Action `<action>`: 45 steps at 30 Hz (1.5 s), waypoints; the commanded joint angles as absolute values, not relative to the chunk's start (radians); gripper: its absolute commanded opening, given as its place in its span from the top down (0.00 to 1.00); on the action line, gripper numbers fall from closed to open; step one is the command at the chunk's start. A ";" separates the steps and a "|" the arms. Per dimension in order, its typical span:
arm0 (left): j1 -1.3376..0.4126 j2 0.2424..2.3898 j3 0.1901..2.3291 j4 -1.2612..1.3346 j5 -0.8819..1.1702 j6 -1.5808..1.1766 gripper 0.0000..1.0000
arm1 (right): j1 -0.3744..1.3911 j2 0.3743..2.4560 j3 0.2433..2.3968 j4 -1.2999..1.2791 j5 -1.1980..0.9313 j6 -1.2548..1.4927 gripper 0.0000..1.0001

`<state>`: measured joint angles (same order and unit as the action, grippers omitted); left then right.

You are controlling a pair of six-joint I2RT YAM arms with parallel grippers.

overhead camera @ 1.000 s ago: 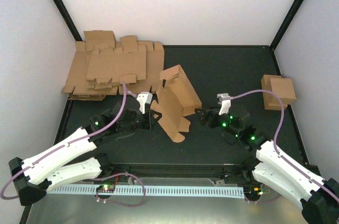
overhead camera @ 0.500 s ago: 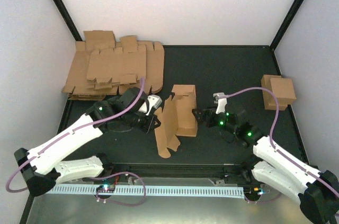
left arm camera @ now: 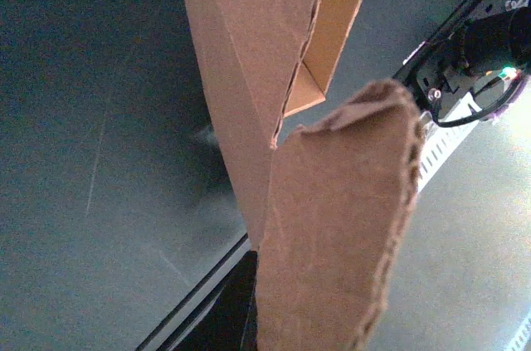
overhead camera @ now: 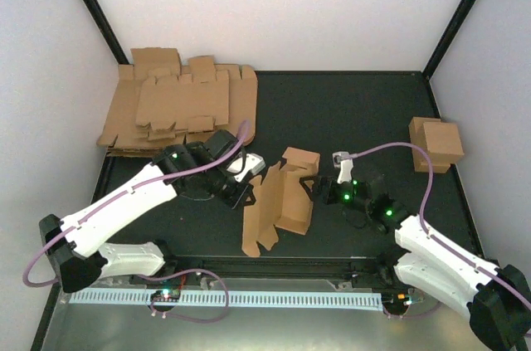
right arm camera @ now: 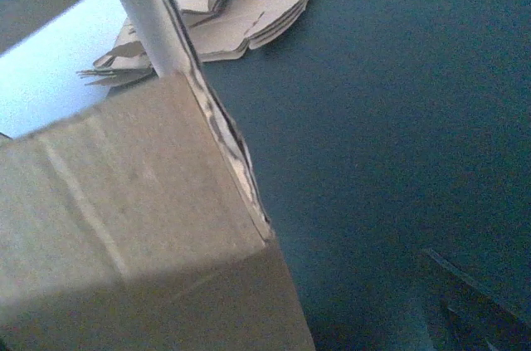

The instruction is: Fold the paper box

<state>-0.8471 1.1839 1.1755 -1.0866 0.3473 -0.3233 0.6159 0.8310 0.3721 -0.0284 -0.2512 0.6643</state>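
Paper box (overhead camera: 290, 200) nearer, more folded up.

Stack of flat blanks (overhead camera: 178, 110) far-L corner; folded brown box (overhead camera: 437, 143) R edge

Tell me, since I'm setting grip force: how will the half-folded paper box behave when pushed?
Probably light and floppy: the paper box is thin cardboard with loose flaps. Likely to tip, its panels upright and unlocked. Its frayed edge suggests easy crushing.

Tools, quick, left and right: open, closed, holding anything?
Left tool: closed, pinching a flap of the paper box.
Right tool: open, close up against the paper box's other side.
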 commanded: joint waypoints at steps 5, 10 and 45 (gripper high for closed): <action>-0.843 1.192 1.210 -1.150 0.362 -0.277 0.99 | 0.615 0.839 0.519 -0.091 -0.137 0.583 0.02; -0.842 1.183 1.217 -1.146 0.324 -0.248 0.99 | 0.571 0.892 0.626 -0.151 -0.199 0.523 0.02; -0.845 1.370 1.484 -1.534 0.235 -0.221 0.98 | 0.465 0.926 0.598 -0.197 -0.524 0.504 0.02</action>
